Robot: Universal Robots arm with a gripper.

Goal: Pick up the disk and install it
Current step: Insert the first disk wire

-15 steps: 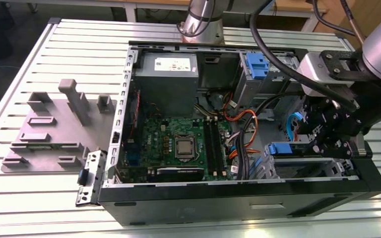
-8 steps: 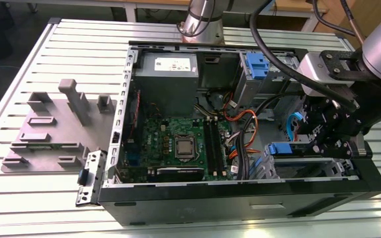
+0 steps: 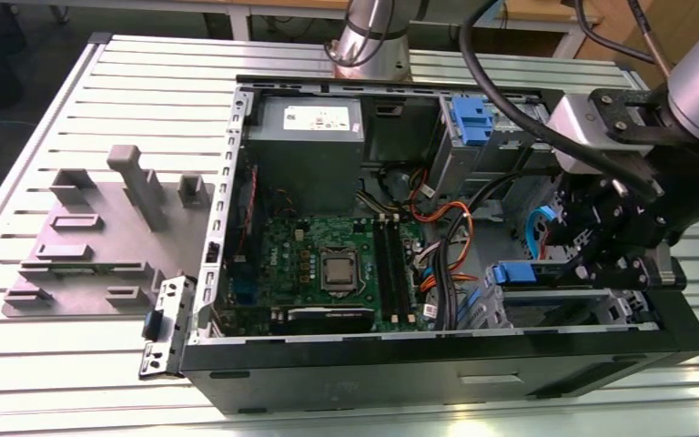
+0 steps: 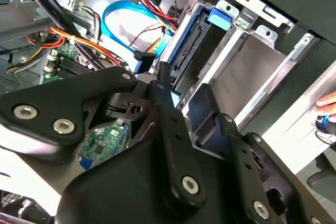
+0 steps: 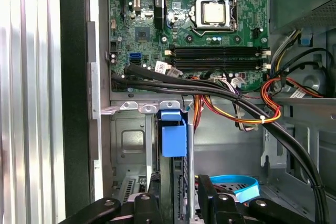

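The disk (image 5: pixel 173 139) stands on edge in the drive cage at the front corner of the open computer case (image 3: pixel 222 228). Its blue plastic bracket is toward the motherboard. In the second wrist view the disk (image 4: pixel 192 51) shows its connector edge and a blue tab. My gripper (image 5: pixel 181 199) reaches down into that corner with one black finger on each flat side of the disk, shut on it. In the exterior view the gripper (image 3: pixel 592 264) hangs over the case's right end, just right of the disk's blue bracket (image 3: pixel 522 273).
Black, orange and red cables (image 5: pixel 231 98) cross between the motherboard (image 3: pixel 325 264) and the cage. A light-blue flat cable (image 5: pixel 236 186) loops beside the fingers. A second cage with a blue tab (image 3: pixel 471 118) sits at the back. A grey fixture block (image 3: pixel 95 246) lies on the exterior view's left. A hand (image 4: pixel 328 109) shows outside the case.
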